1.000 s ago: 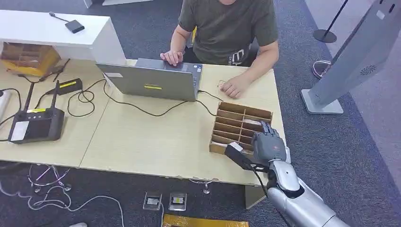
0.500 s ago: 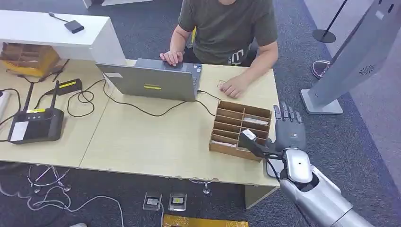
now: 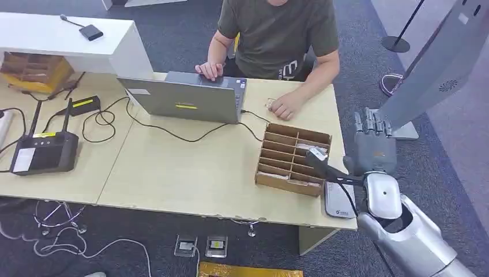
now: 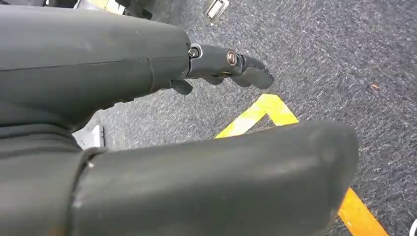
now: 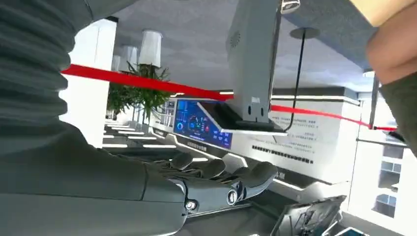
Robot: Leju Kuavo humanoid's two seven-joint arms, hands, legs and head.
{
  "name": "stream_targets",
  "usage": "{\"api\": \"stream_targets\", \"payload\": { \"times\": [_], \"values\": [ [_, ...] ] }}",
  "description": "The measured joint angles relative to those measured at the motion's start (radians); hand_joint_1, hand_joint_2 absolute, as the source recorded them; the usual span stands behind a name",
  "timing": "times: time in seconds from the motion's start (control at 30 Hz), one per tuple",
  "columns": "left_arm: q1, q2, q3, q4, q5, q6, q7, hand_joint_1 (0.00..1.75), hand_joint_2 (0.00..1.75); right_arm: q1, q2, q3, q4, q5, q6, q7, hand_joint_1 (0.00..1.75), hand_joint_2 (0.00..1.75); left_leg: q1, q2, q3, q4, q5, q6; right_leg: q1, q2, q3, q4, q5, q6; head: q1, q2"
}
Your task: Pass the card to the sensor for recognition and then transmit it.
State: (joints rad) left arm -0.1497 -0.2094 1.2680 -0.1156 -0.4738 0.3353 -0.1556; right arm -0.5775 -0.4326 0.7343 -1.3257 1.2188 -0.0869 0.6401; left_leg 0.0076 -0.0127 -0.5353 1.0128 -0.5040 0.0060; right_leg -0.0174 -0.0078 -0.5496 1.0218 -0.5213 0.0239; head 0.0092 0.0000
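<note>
A brown cardboard sorting box stands on the right part of the table, and a pale card lies in one of its far compartments. A flat grey sensor pad with a cable lies at the table's front right corner. My right hand hangs just past the table's right edge, to the right of the box, fingers straight and apart with nothing in them. In the right wrist view its fingers likewise hold nothing. My left hand hangs over dark carpet, fingers loosely extended and holding nothing.
A person sits at the far side with one hand on a grey laptop and the other hand resting just behind the box. A black router and cables lie at the left. A grey kiosk stand rises on the right.
My right hand has moved from over the box's near corner to the right and farther away, off the table's edge, with its fingers straightened. The sensor pad is now uncovered.
</note>
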Motion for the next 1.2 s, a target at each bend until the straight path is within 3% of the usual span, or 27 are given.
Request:
{"api": "stream_targets", "payload": {
  "times": [0.27, 0.47, 0.67, 0.97, 1.2],
  "values": [
    [0.0, 0.005, 0.0, 0.0, 0.018, 0.006, 0.0, 0.0, 0.0, 0.036, -0.027, -0.03, -0.172, -0.179, 0.146, 0.02, 0.0, 1.75, 0.0, 0.0, 0.0, 0.0, 0.0, 0.0, 0.0, 0.0, 0.0, 0.0, 0.0, 0.0, 0.0, 0.0],
    [0.0, 0.005, 0.0, 0.0, 0.073, 0.045, -0.004, 0.0, 0.0, 0.033, -0.055, 0.008, -0.277, -0.37, 0.154, 0.04, 0.0, 1.75, 0.0, 0.0, -0.001, 0.0, 0.0, 0.0, 0.0, 0.0, 0.0, 0.0, 0.0, 0.0, 0.0, 0.0],
    [-0.001, -0.002, 0.0, 0.0, 0.1, 0.081, -0.011, 0.0, 0.0, -0.007, -0.065, 0.094, -0.323, -0.482, 0.078, 0.037, 0.0, 1.75, 0.0, 0.0, 0.0, 0.0, 0.0, 0.0, 0.0, 0.0, 0.0, 0.0, 0.0, 0.0, 0.0, 0.0],
    [-0.002, -0.01, 0.0, 0.0, 0.108, 0.094, -0.011, 0.0, 0.0, -0.018, -0.064, 0.202, -0.32, -0.557, -0.073, -0.007, 0.0, 1.75, 0.0, 0.0, -0.001, 0.0, 0.0, 0.0, 0.0, 0.0, 0.0, 0.0, 0.0, 0.0, 0.0, 0.0],
    [-0.002, -0.013, 0.0, 0.0, 0.108, 0.103, -0.011, 0.0, 0.0, -0.014, -0.061, 0.266, -0.293, -0.576, -0.139, -0.024, 0.0, 1.75, 0.0, 0.0, -0.001, 0.0, 0.0, 0.0, 0.0, 0.0, 0.0, 0.0, 0.0, 0.0, 0.0, 0.0]
  ]
}}
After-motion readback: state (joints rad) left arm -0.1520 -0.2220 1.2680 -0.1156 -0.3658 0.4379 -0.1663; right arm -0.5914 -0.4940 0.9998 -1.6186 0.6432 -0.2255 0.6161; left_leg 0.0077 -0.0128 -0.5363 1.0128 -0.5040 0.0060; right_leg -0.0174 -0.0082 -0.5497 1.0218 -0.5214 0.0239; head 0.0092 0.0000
